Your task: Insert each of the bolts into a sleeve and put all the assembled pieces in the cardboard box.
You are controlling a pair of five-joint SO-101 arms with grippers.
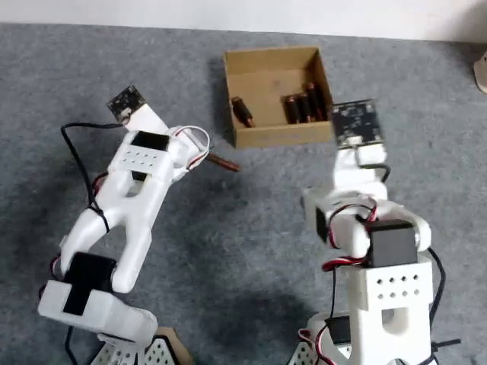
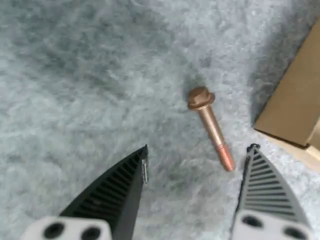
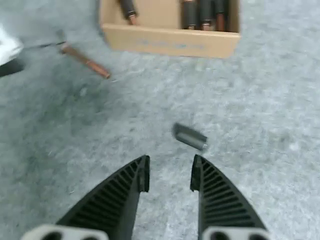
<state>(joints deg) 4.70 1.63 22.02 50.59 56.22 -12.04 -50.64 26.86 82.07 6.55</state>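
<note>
Bolt (image 2: 210, 127) flat on carpet (image 2: 75, 75), threaded end just between the tips of left gripper (image 2: 198, 149), jaws spread wide, gripping nothing. Sleeve (image 3: 190, 136) just ahead of right gripper (image 3: 170, 160), jaws slightly apart. Beyond, cardboard box (image 3: 170, 42) holding assembled pieces (image 3: 200, 12).

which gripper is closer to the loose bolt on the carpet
Left. The left gripper hangs open right over the bolt, which lies between its fingers. The right gripper is well off to the side, open above the lone sleeve, with the bolt far beyond it.
</note>
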